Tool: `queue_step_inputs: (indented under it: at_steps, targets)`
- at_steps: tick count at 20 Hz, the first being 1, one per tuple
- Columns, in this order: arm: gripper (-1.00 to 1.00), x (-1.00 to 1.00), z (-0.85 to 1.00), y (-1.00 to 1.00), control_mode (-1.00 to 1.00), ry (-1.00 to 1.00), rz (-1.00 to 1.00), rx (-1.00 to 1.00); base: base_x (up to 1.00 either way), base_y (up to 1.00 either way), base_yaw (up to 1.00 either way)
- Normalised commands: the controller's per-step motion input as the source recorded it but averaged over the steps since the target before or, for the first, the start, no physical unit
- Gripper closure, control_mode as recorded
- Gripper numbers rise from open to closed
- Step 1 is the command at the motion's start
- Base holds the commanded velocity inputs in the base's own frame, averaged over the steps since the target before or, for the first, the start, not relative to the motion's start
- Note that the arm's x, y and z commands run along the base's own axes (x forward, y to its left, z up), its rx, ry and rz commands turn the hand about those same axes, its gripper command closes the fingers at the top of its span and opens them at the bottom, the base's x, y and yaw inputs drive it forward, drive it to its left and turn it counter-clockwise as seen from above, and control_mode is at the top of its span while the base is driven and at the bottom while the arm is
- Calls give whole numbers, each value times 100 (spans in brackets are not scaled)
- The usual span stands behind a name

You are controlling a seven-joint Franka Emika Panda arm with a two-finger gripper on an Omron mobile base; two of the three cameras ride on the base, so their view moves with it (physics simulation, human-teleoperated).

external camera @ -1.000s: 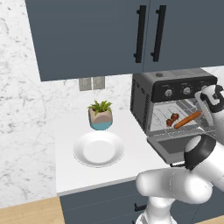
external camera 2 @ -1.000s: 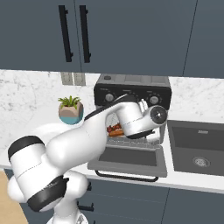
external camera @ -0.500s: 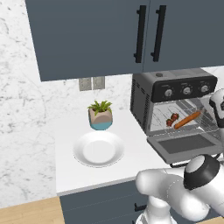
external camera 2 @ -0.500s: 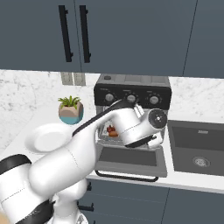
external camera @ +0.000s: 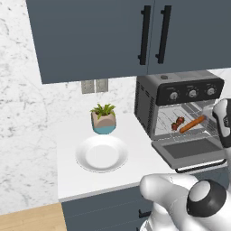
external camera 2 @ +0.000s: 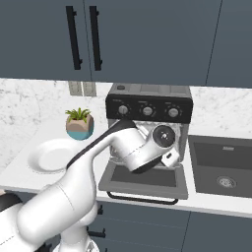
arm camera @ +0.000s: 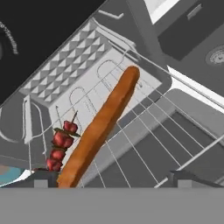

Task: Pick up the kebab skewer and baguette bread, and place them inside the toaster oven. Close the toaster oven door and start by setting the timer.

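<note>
Comparing against the earlier frames, we see the cameras fixed and the counter things unmoved; only the arm differs. In the left base view the elbow has sunk lower into the bottom right corner, and the wrist now stands further right, at the frame's edge beside the toaster oven. In the right base view the forearm sits lower across the oven's mouth than a second ago, covering most of the rack.

Both foods lie on the wire rack inside the oven. The baguette bread runs diagonally along the rack; the kebab skewer lies just beside it, near one end, close alongside though we cannot tell if they touch. From the left base view the baguette lies to the right of the skewer.

The toaster oven door is dropped open, lying flat with its bar handle toward the counter edge.

The gripper hangs above the rack with fingertips set wide apart, nothing between them.

The white plate and potted plant sit left of the oven.
</note>
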Motion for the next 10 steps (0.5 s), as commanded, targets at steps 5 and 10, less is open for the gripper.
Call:
queue_step_inputs:
  at_steps: [5,10]
  targets:
    - [-100,-30,0,8,-100,0,17,-28,0,0,0]
    - [-100,-44,-12,-12,-100,0,11,-16,0,0,0]
